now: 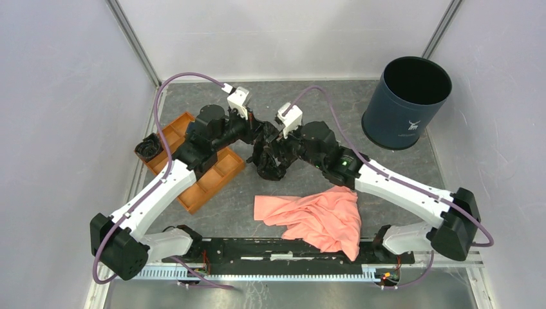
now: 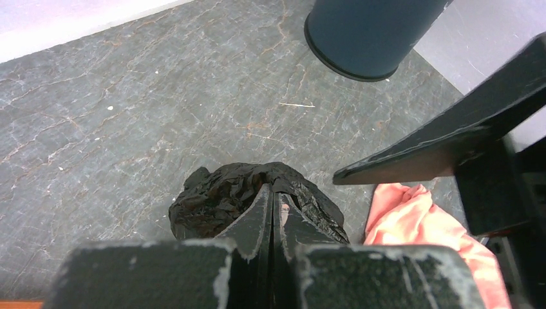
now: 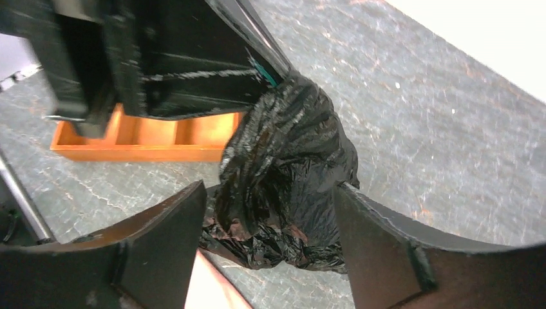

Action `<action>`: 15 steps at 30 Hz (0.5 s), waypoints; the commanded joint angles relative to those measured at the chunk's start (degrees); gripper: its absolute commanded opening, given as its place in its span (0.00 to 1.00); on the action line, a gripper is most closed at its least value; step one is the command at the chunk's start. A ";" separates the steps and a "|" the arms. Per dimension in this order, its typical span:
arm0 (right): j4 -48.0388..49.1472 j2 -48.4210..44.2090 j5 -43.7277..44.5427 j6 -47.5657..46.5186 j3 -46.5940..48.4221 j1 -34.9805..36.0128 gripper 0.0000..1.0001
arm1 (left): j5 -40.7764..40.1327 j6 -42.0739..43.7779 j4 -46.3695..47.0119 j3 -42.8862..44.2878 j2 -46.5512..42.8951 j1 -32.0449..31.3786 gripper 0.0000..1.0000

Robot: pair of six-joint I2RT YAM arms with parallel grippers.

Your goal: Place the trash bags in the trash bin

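A crumpled black trash bag (image 1: 267,159) hangs just above the grey table in the middle. My left gripper (image 1: 259,133) is shut on its top; in the left wrist view the shut fingers (image 2: 272,190) pinch the film of the bag (image 2: 216,196). My right gripper (image 1: 278,149) is open, its fingers on either side of the bag (image 3: 283,161) in the right wrist view (image 3: 269,187), apart from it. The navy trash bin (image 1: 405,103) stands upright at the far right, its base also in the left wrist view (image 2: 367,32).
A salmon-pink cloth (image 1: 315,215) lies near the front, right of centre. An orange compartmented tray (image 1: 209,177) sits at the left under the left arm, with a small dark crumpled lump (image 1: 148,148) at its far corner. Grey walls enclose the table.
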 commanded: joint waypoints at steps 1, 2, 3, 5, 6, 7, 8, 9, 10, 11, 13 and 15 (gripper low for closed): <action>2.76 1.79 6.79 2.35 1.31 0.19 0.69 | -0.85 0.74 0.76 2.50 -0.75 -0.20 0.02; 4.05 2.05 6.68 3.66 0.89 0.08 0.57 | -0.84 0.72 0.77 2.43 -0.82 -0.24 0.02; 4.79 2.21 6.47 4.80 0.83 -0.41 0.37 | -0.91 0.67 0.86 2.41 -0.80 -0.26 0.02; 4.88 1.28 5.00 8.25 -0.15 -3.54 0.05 | -1.56 0.68 0.59 2.53 -0.70 -0.25 0.03; 6.29 0.16 1.89 10.50 -2.31 -6.76 0.00 | -2.53 0.52 0.23 2.76 -0.69 -0.27 0.09; 8.66 -1.68 -2.60 12.87 -5.53 -10.44 0.00 | -3.87 0.33 -0.14 2.92 -0.73 -0.25 0.21; 11.18 -3.16 -6.70 15.20 -8.05 -13.80 0.00 | -5.25 0.20 -0.59 2.93 -0.82 -0.20 0.35; 12.17 -3.96 -11.57 16.68 -10.28 -17.61 0.00 | -6.87 -0.20 -1.00 2.94 -0.92 -0.25 0.51; 12.19 -4.28 -14.77 17.76 -11.76 -20.65 0.00 | -8.20 -0.81 -1.44 2.87 -1.01 -0.20 0.63; 11.92 -4.46 -17.70 18.27 -12.90 -23.79 0.00 | -8.99 -1.55 -1.68 2.85 -0.99 -0.20 0.72; 12.84 -5.20 -22.17 19.54 -16.10 -29.12 0.00 | -8.71 -3.24 -1.71 2.83 -0.41 -0.12 0.83; 14.53 -5.78 -24.70 20.47 -19.87 -33.85 0.00 | -6.76 -4.60 -1.97 3.25 1.16 0.10 0.91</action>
